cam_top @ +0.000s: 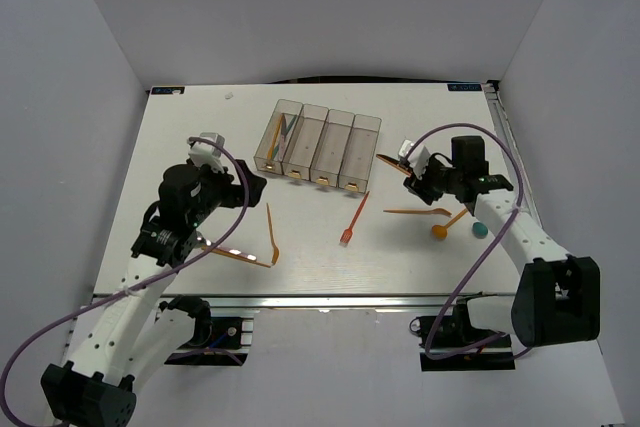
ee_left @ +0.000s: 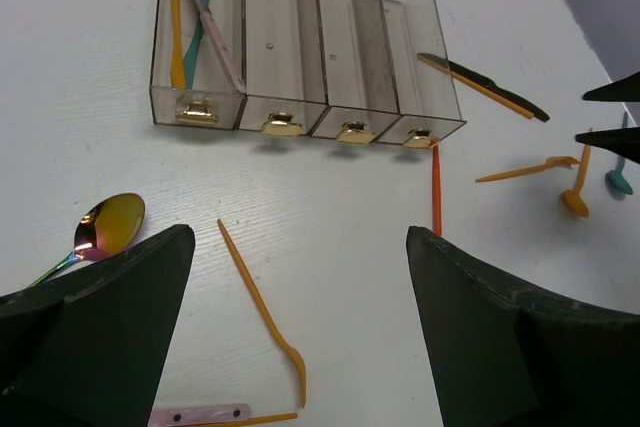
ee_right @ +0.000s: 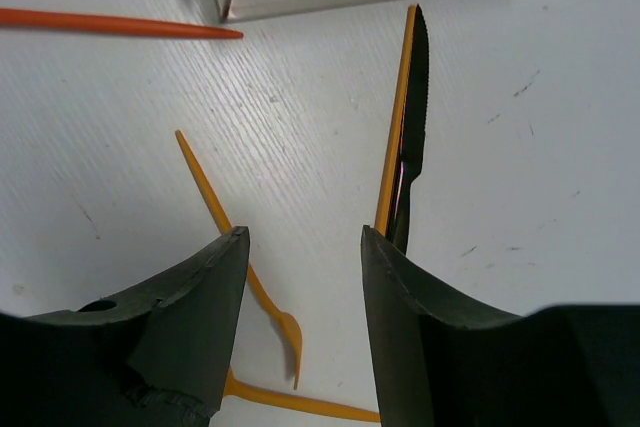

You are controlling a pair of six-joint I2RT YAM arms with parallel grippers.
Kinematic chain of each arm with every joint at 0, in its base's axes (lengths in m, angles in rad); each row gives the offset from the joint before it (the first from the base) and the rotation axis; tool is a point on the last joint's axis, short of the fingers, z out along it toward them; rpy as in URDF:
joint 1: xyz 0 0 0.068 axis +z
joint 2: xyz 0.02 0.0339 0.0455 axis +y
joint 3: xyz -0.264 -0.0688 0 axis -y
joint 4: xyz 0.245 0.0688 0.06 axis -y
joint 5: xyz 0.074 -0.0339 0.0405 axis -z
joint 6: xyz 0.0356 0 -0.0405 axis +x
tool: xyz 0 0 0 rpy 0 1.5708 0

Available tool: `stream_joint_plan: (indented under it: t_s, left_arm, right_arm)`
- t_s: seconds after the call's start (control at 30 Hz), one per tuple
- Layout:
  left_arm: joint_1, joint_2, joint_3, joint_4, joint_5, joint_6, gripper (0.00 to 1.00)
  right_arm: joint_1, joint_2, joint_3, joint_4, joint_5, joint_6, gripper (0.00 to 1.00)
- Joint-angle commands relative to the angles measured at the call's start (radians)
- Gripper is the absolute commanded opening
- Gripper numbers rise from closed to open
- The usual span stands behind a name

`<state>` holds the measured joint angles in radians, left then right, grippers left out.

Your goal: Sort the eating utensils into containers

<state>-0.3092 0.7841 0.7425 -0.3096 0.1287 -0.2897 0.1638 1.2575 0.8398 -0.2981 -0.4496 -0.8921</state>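
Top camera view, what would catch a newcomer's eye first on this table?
Probably the row of four clear bins at the far middle of the white table, with only the leftmost bin holding utensils. After that, the bright orange utensils scattered in front of the bins, and a shiny rainbow-tinted spoon lying at the near left.

Mostly orange utensils (ee_left: 260, 307) on a white bench (cam_top: 200, 127)
Bins (ee_left: 340, 37) are smoky clear with gold tags (ee_left: 283, 127); one rainbow-shiny spoon (ee_left: 110, 227), one teal spoon (ee_left: 618, 182).
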Motion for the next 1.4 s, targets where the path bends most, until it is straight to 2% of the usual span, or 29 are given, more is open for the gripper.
stream_joint_plan:
  t_s: [0.0, 0.27, 0.43, 0.6, 0.77, 0.9, 1.37]
  left_arm:
    - [0.004, -0.042, 0.001, 0.023, 0.045, -0.003, 0.98]
    - [0.005, -0.054, 0.001, 0.023, 0.065, -0.002, 0.98]
    - [0.004, -0.057, 0.001, 0.026, 0.077, -0.003, 0.98]
    - [0.002, -0.059, 0.0, 0.027, 0.083, -0.003, 0.98]
    - [0.002, -0.063, 0.0, 0.027, 0.086, -0.003, 0.98]
    - [0.001, -0.066, 0.0, 0.029, 0.089, -0.002, 0.98]
    - [-0.011, -0.066, 0.0, 0.027, 0.089, 0.0, 0.98]
  right_arm:
    - [-0.004, 0.052, 0.025, -0.009, 0.081, -0.057, 0.55]
    - [-0.004, 0.151, 0.024, 0.014, 0.149, -0.094, 0.55]
    - [-0.006, 0.204, 0.059, 0.03, 0.15, -0.061, 0.52]
    - [-0.021, 0.305, 0.179, -0.024, 0.161, -0.01, 0.47]
    - [-0.098, 0.364, 0.267, -0.056, 0.146, 0.065, 0.46]
    - [-0.182, 0.399, 0.314, -0.107, 0.091, 0.062, 0.47]
    - [-0.188, 0.546, 0.351, -0.156, 0.181, -0.034, 0.58]
